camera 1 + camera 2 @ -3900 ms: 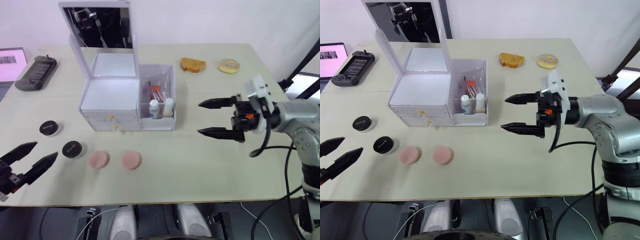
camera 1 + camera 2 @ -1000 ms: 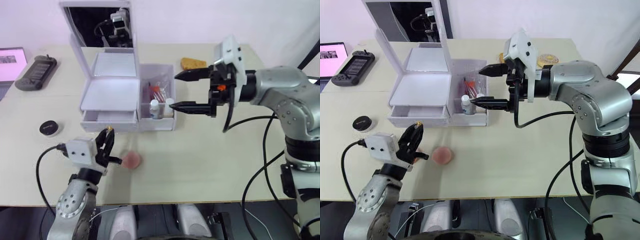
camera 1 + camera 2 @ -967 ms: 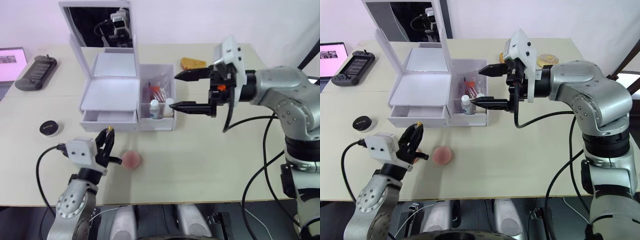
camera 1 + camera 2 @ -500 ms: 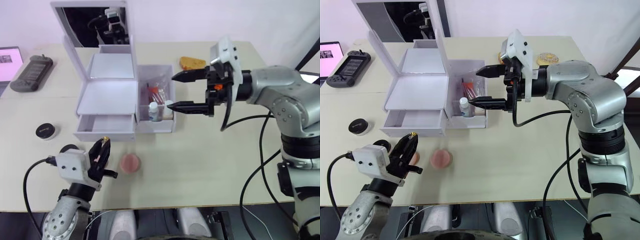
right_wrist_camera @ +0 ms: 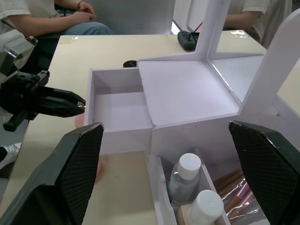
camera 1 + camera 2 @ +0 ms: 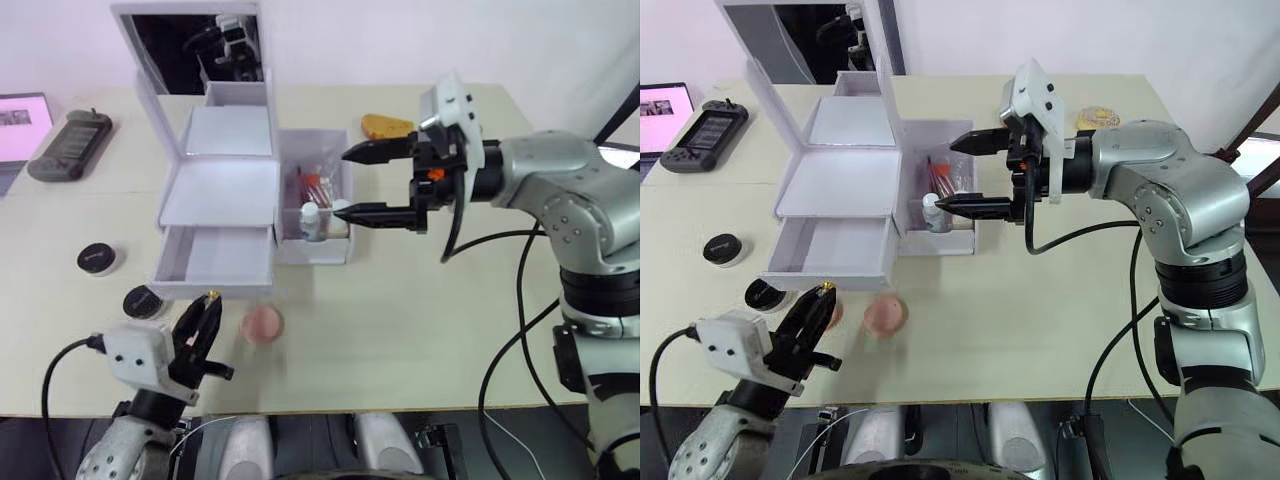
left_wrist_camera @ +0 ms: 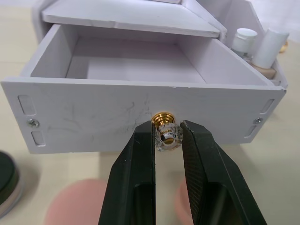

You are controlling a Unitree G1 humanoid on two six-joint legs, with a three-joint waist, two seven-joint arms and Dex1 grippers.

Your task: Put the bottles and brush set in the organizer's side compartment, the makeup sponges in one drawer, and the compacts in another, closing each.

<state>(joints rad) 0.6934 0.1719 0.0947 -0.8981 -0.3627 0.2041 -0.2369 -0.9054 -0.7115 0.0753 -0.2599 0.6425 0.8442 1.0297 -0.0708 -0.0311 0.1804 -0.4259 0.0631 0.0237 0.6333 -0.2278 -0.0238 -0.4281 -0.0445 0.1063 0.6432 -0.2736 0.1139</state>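
The white organizer (image 6: 218,190) stands with its mirror lid up. Its upper drawer (image 6: 214,262) is pulled out and holds nothing. My left gripper (image 7: 167,127) is shut on the drawer's gold knob (image 7: 163,131), near the table's front edge (image 6: 209,300). Two bottles (image 6: 311,220) and the brush set (image 6: 314,181) stand in the side compartment (image 6: 330,250). My right gripper (image 6: 348,184) hovers open just right of that compartment. One pink makeup sponge (image 6: 263,323) lies in front of the drawer, another (image 6: 833,313) is partly behind my left gripper. Two black compacts (image 6: 97,258) (image 6: 143,301) lie left of the drawer.
A game controller (image 6: 68,145) and a lit screen (image 6: 20,112) lie at the far left. A piece of bread (image 6: 386,127) and a donut (image 6: 1095,118) sit at the back right. Seated people show beyond the table in the right wrist view.
My left gripper has drawn back toward the table's front edge with the knob, and the drawer has slid farther out. The right gripper has moved up and over toward the side compartment.
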